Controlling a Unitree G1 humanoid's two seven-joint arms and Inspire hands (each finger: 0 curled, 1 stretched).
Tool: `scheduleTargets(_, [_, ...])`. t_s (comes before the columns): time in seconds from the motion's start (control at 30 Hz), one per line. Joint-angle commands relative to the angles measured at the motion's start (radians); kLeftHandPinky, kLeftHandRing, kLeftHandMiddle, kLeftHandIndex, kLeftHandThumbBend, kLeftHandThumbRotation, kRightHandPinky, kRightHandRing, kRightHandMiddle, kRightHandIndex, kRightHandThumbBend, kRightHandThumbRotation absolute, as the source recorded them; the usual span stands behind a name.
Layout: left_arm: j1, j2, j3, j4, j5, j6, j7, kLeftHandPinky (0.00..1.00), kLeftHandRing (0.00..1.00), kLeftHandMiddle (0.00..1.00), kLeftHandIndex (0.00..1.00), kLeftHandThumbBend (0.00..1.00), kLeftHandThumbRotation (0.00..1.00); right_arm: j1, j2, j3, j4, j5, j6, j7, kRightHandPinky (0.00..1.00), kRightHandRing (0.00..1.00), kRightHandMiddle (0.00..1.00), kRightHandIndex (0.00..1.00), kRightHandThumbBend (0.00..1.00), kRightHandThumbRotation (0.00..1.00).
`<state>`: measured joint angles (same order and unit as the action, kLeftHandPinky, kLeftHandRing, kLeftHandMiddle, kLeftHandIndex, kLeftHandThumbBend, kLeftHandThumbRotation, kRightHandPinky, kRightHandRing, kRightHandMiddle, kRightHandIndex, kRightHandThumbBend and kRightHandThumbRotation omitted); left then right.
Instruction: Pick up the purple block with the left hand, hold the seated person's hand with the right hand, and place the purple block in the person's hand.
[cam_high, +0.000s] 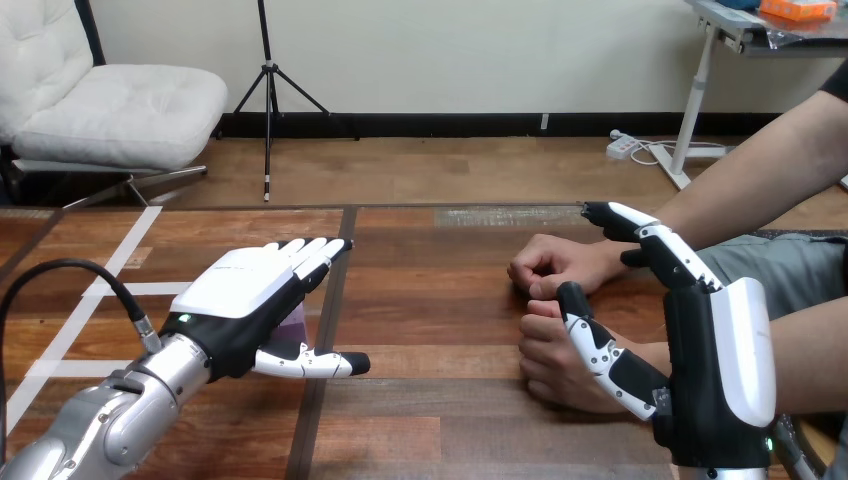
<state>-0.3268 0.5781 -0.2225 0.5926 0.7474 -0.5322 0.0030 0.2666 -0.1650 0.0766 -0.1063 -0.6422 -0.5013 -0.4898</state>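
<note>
Early in the task, by the look of it: none of the three steps is finished. At the left, the left hand (245, 285) hovers palm-down over the counter (430, 300). Its fingers (310, 250) are stretched out flat and released, the thumb pointing right, with nothing grasped. Just a sliver of the purple block (293, 326) peeks out from under the palm, down on the counter. I cannot tell whether the hand touches it, but it is not picked up.

Over on the right, the right hand (715, 360) stands edge-up beside the person's two hands. Its thumb (590, 335) hovers well above the person's near hand (550, 375), and its upper fingers (625, 218) reach out almost straight past the wrist of the person's far hand (550, 265). That is not contact. Nothing is curled round, so I would not call it a hold. Both of the person's hands are closed into loose fists close together, so no palm is offered.

Left to do, as I judge it: grasp the block, take the person's hand, deliver.
</note>
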Motion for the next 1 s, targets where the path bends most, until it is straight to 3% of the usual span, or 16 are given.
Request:
scheduleTargets(0.0, [-0.093, 0.028, -0.012, 0.025, 0.003, 0.001, 0.034, 1.0, 0.99, 1.0, 1.0, 0.71, 0.69, -0.063, -0.01, -0.01, 0.002, 0.004, 0.0, 0.005, 0.65, 0.74, 0.76, 0.74, 0.37, 0.15])
scheduleTargets(0.97, [-0.167, 0.025, -0.05, 0.166, -0.001, 0.031, 0.056, 1.0, 0.99, 0.99, 1.0, 0.73, 0.7, -0.062, -0.008, -0.017, -0.002, -0.004, 0.007, 0.013, 0.65, 0.74, 0.76, 0.74, 0.37, 0.14])
